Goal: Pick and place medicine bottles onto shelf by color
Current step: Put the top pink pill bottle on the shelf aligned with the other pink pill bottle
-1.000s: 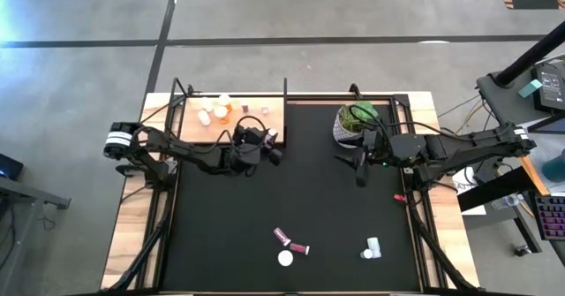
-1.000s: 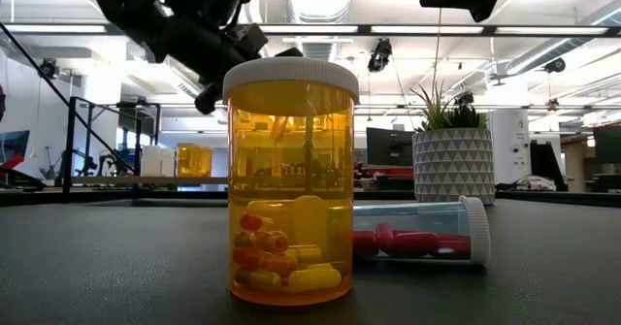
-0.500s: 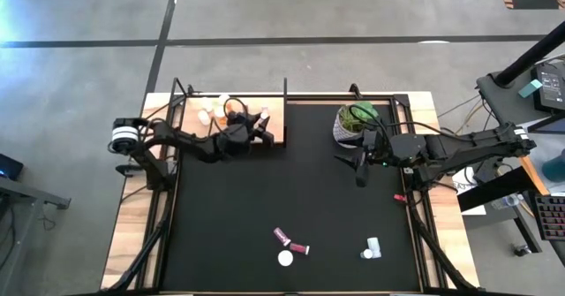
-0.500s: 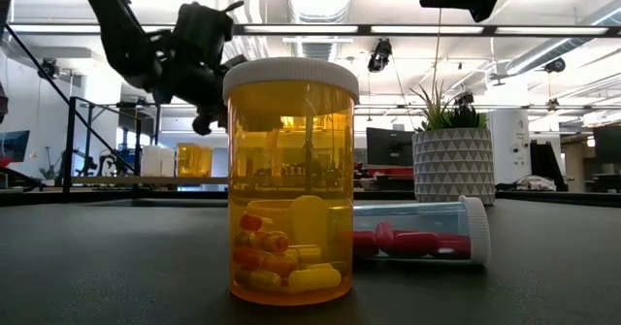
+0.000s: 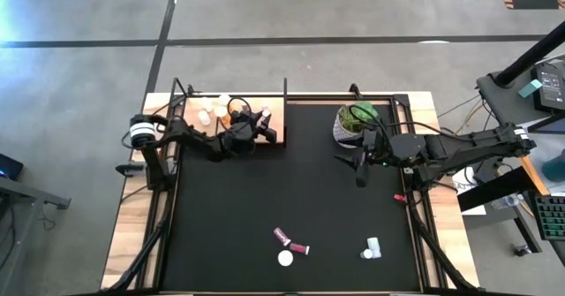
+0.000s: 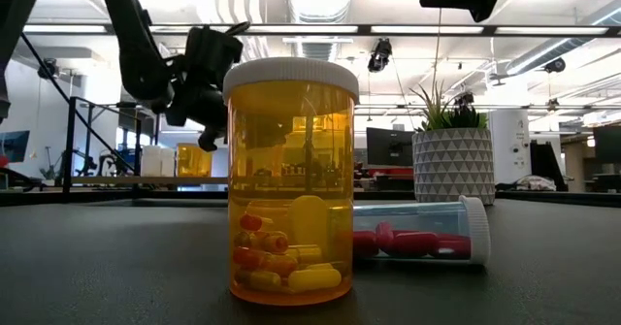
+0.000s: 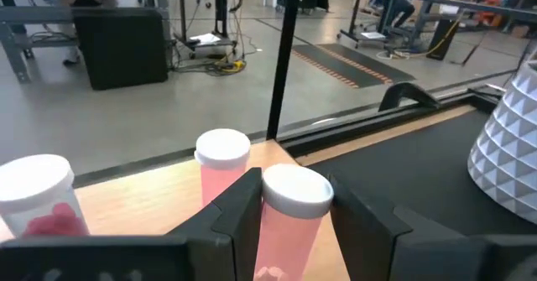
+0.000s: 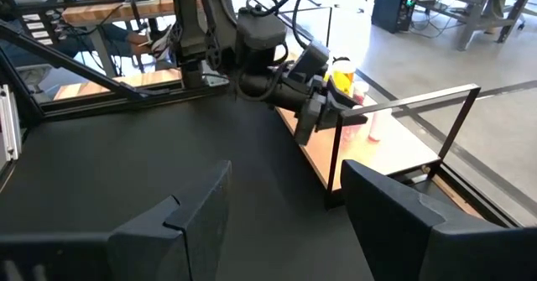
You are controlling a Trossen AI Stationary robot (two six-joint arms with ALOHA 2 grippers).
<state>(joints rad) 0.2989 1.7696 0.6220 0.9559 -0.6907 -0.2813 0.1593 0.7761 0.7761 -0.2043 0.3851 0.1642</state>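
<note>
High view: looks straight down on the whole black table mat (image 5: 291,190) from far above.
Low view: mat level, close behind the amber bottle (image 6: 291,179), facing the room.
Left wrist view: very near, over the shelf (image 7: 159,189).
Right wrist view: farther off, across the mat.
Shared: shelf (image 8: 336,159).

Amber bottle (image 6: 291,184): glossy see-through plastic, ribbed matt white cap. Lying bottle (image 6: 419,230): clear plastic, smooth. Shelf (image 7: 151,199): pale wood, fine grain, matt. Mat on the surface (image 5: 291,190): black, matt, faintly textured. Plant pot (image 6: 453,166): white, faceted, matt. Left gripper (image 7: 289,222): matt black plastic. Frame post (image 7: 289,54): dark metal.
</note>
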